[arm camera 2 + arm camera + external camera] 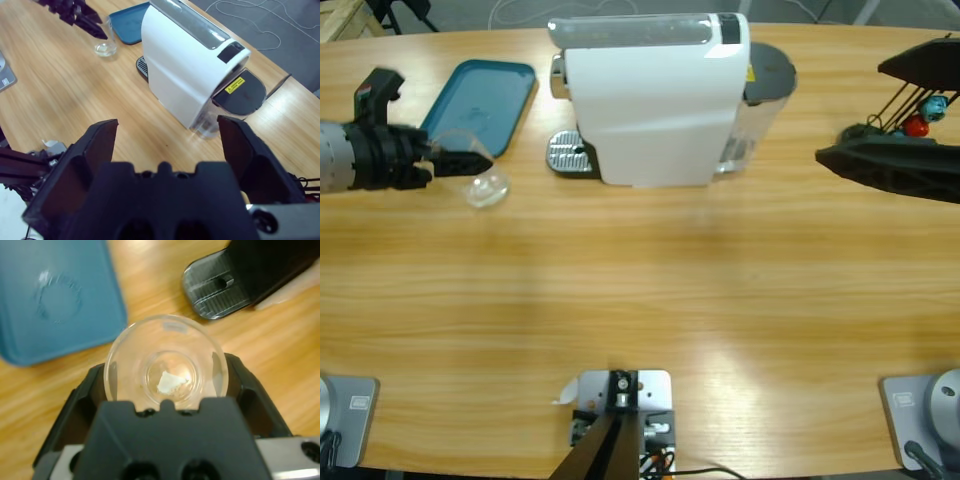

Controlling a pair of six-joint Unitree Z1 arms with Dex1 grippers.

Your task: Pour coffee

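We start with the wooden table [650, 290], where the white coffee machine [655, 100] stands at the far edge near the middle, its metal drip grate [568, 153] sticking out toward our left arm. That grate is where a cup belongs for filling, so we judge it the target of the next move. Beside it, further left, lies a teal tray [485, 92], bare, probably the spot where the cup was kept or will be served.

Our right gripper [167, 142] hangs high over the right end of the table, jaws spread wide and holding nothing; it looks parked out of the way while the other arm works.

Our left gripper [432, 160] reaches in from the left edge and is closed around a clear glass cup [475, 170], which sits between the tray and the grate, close to both. In the left wrist view we look straight down into the cup [167, 367] between the jaws: it seems upright, and we see no coffee in it, only clear glass, so the pouring is not yet begun by our reckoning.
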